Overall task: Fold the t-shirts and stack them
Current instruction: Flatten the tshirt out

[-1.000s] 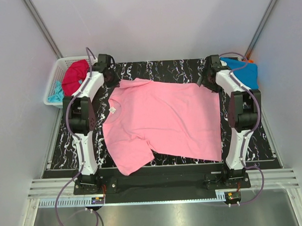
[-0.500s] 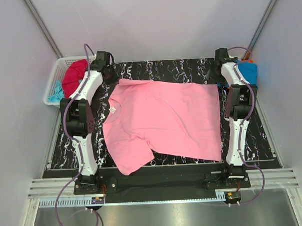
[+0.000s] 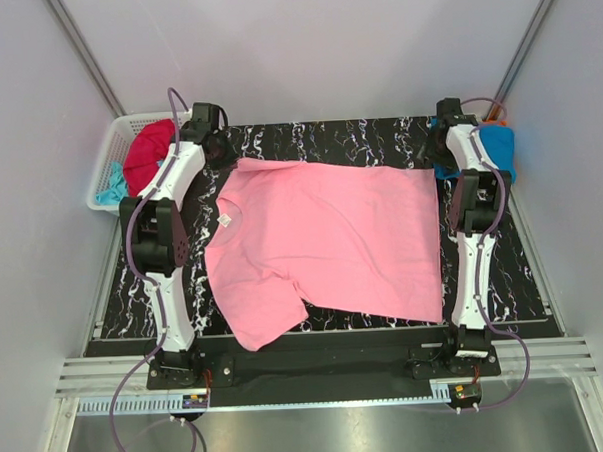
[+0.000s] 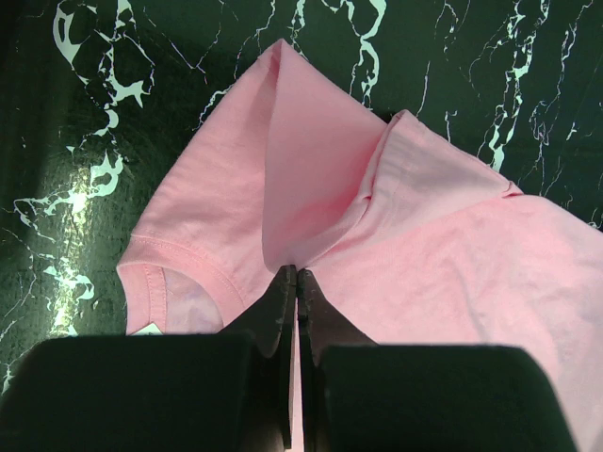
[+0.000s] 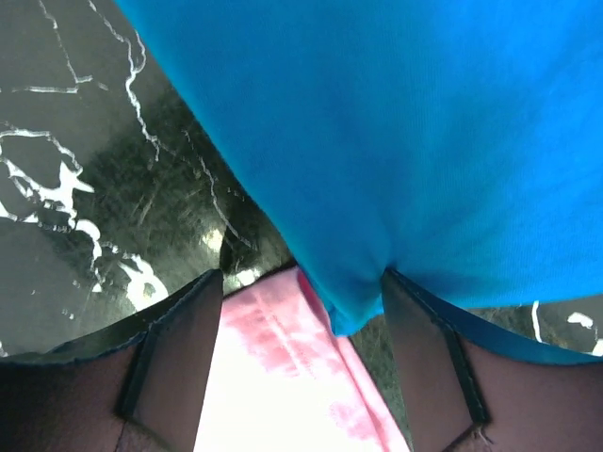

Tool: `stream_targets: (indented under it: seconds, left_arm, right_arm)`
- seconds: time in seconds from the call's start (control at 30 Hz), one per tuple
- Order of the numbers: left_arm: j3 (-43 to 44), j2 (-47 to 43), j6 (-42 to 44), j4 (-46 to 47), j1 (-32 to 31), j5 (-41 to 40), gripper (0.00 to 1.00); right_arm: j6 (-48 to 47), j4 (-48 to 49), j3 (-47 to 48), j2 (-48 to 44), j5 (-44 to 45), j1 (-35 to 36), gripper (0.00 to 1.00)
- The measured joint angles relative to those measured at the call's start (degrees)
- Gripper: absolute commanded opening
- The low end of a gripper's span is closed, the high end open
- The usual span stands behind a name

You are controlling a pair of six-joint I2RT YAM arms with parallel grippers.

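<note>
So, your left gripper (image 4: 295,282) jaws pressed together, pinching pink shirt (image 3: 332,235) near sleeve; right gripper (image 5: 301,282) jaws spread, blue shirt (image 5: 377,113) corner between them.

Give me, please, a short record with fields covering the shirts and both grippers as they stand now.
pink shirt: spread flat on table, collar to the left
left gripper: shut, pinching a fold of pink shirt by its far sleeve
right gripper: open, fingers either side of blue shirt's hanging edge
blue shirt: far right corner, over a pink corner
basket: far left, holds red shirt and aqua shirt
</note>
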Motion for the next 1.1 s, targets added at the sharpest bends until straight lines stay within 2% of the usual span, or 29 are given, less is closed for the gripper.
stream_targets:
  seconds: [0.27,0.63,0.73,0.77,0.9,1.03,1.07,1.1]
  left_arm:
    - [0.0,0.0,0.0,0.0,0.0,0.0,0.0]
    - [-0.8,0.0,0.0,0.0,0.0,-0.4,0.0]
    - [-0.9,0.0,0.0,0.0,0.0,-0.9,0.0]
    - [-0.9,0.0,0.0,0.0,0.0,-1.0,0.0]
    - [-0.9,0.0,0.0,0.0,0.0,-1.4,0.0]
    - [-0.9,0.0,0.0,0.0,0.0,-1.5,0.0]
    - [-0.9,0.0,0.0,0.0,0.0,-1.5,0.0]
    - [-0.9,0.0,0.0,0.0,0.0,-1.6,0.0]
  right_arm:
    - [1.4,2.2,-10.3,-5.7,-1.3,0.0,0.7]
    - [1.4,3.1,-11.1,-6.2,-2.7,0.0,0.64]
    - [1.2,3.1,-10.3,-6.2,-3.4,0.0,0.58]
    - [1.2,3.0,-9.8,-6.2,-3.7,0.0,0.5]
    - [0.9,3.3,-7.7,-6.2,-4.8,0.1,0.38]
    - [1.0,3.7,-6.9,-6.2,-5.5,0.1,0.4]
    - [1.0,3.8,-6.9,-6.2,-5.8,0.1,0.42]
    - [1.0,3.8,-6.9,-6.2,-6.0,0.1,0.49]
